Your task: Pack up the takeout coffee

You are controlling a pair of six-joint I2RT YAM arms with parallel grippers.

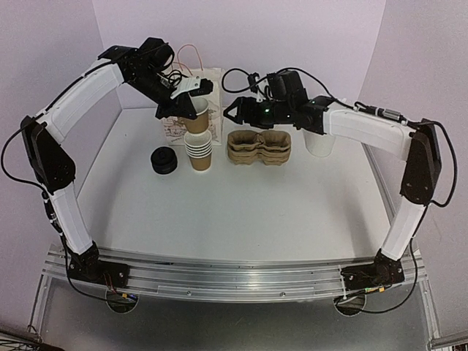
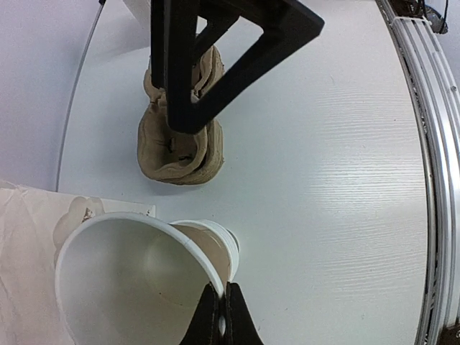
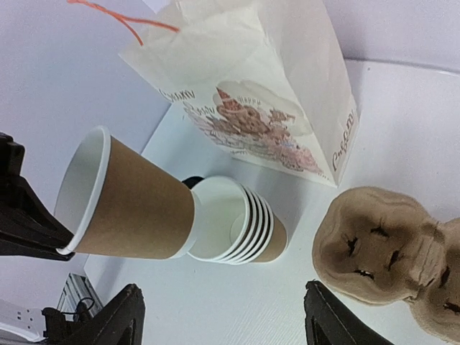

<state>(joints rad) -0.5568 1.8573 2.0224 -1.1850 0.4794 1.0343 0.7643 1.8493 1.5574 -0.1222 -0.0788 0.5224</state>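
No cup with a black lid shows in any view. My left gripper (image 1: pixel 191 102) (image 2: pixel 221 316) is shut on the rim of a lidless brown paper cup (image 1: pixel 197 117) (image 2: pixel 122 280) (image 3: pixel 129 205). It holds the cup tilted just above the stack of lidless brown cups (image 1: pixel 199 152) (image 2: pixel 219 241) (image 3: pixel 248 223). The stack of black lids (image 1: pixel 164 160) sits left of the cups. My right gripper (image 1: pixel 238 112) (image 3: pixel 223 302) is open and empty, hovering above the table right of the cup stack, next to the carriers.
A stack of brown pulp cup carriers (image 1: pixel 259 146) (image 2: pixel 180 147) (image 3: pixel 388 251) lies right of the cups. A white printed paper bag (image 1: pixel 213 80) (image 3: pixel 266 93) stands at the back. A white container (image 1: pixel 319 142) stands at the back right.
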